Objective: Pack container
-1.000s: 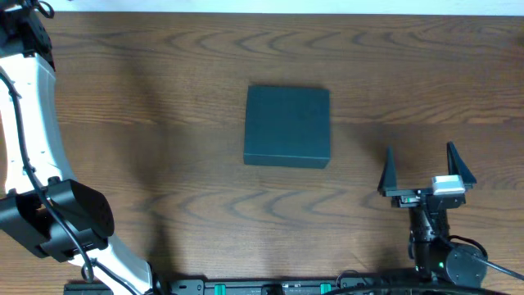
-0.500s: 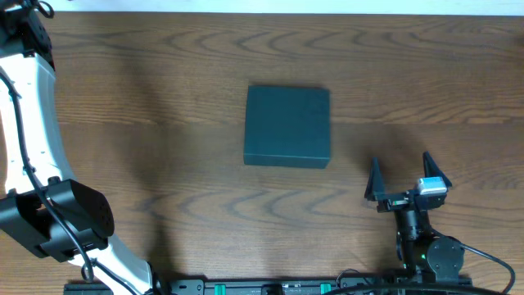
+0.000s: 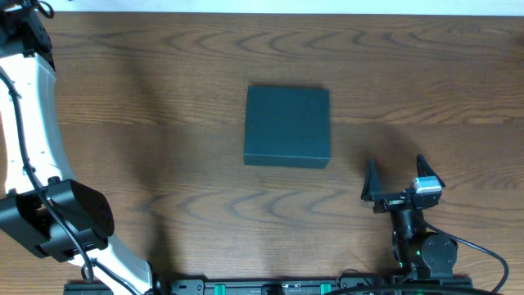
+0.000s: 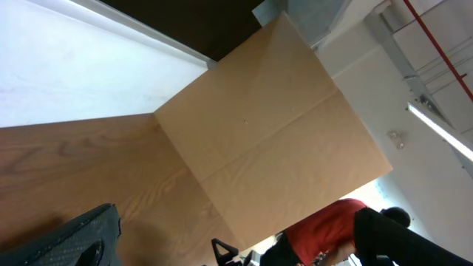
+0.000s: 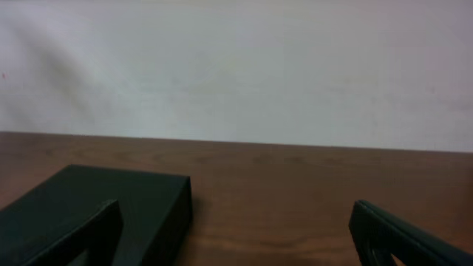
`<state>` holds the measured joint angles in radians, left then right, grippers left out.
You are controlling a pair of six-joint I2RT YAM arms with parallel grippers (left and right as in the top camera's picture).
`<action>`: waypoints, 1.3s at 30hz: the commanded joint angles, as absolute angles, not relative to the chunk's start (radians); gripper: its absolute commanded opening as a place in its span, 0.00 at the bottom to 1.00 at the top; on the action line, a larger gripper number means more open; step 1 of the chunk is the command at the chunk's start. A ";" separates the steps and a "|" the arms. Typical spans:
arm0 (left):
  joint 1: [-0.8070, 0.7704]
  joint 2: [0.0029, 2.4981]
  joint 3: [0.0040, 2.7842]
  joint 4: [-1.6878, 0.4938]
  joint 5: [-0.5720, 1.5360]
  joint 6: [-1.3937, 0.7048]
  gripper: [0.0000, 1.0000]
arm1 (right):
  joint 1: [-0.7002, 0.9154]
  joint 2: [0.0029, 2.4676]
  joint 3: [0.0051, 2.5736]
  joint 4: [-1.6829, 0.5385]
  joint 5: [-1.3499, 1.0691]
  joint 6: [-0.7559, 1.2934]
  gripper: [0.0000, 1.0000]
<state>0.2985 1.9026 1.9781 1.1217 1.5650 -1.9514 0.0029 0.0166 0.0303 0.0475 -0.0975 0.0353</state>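
Observation:
The container (image 3: 286,127), a dark teal-black rectangular box with its lid down, lies flat in the middle of the wooden table (image 3: 164,98). My right gripper (image 3: 397,179) stands open to the container's front right, apart from it, with nothing between its fingers. In the right wrist view the container (image 5: 111,196) lies ahead on the left, partly behind the left fingertip (image 5: 85,240). The right gripper (image 5: 236,255) spans the bare wood beside it. Both fingers of my left gripper show in the left wrist view, which points up and away from the table.
My left arm (image 3: 33,123), white with a black joint, runs along the table's left edge. A tan cardboard sheet (image 4: 266,125) and a person in a red shirt (image 4: 325,233) fill the left wrist view. A pale wall (image 5: 236,66) stands behind the table.
My right gripper has drawn back toward the table's front edge and shifted left, staying open. The container and the left arm have not moved.

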 commanded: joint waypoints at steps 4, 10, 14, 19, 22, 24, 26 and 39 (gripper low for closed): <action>0.301 1.908 1.984 1.126 1.571 -1.937 0.98 | -0.006 0.006 0.005 0.046 -0.101 0.063 0.99; 0.301 1.908 1.984 1.127 1.571 -1.938 0.98 | -0.009 0.006 0.005 0.040 -0.059 0.097 0.99; 0.301 1.908 1.984 1.126 1.571 -1.937 0.98 | -0.015 0.005 0.005 0.019 -0.038 0.128 0.99; 0.301 1.908 1.984 1.127 1.571 -1.937 0.98 | -0.015 0.005 0.005 -0.018 0.024 0.179 0.99; 0.301 1.908 1.984 1.127 1.571 -1.937 0.99 | -0.015 0.005 0.005 -0.020 0.035 0.178 0.99; 0.301 1.908 1.984 1.127 1.571 -1.937 0.98 | -0.015 0.005 0.005 -0.023 0.033 0.161 0.99; 0.301 1.908 1.984 1.127 1.571 -1.937 0.99 | -0.015 0.005 0.005 -0.023 0.010 0.117 0.99; 0.301 1.908 1.984 1.127 1.571 -1.937 0.99 | -0.009 0.005 0.005 -0.023 -0.086 -0.051 0.99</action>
<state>0.2985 1.9026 1.9781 1.1221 1.5654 -1.9514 -0.0093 0.0166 0.0078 -0.0254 -0.0685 -0.0154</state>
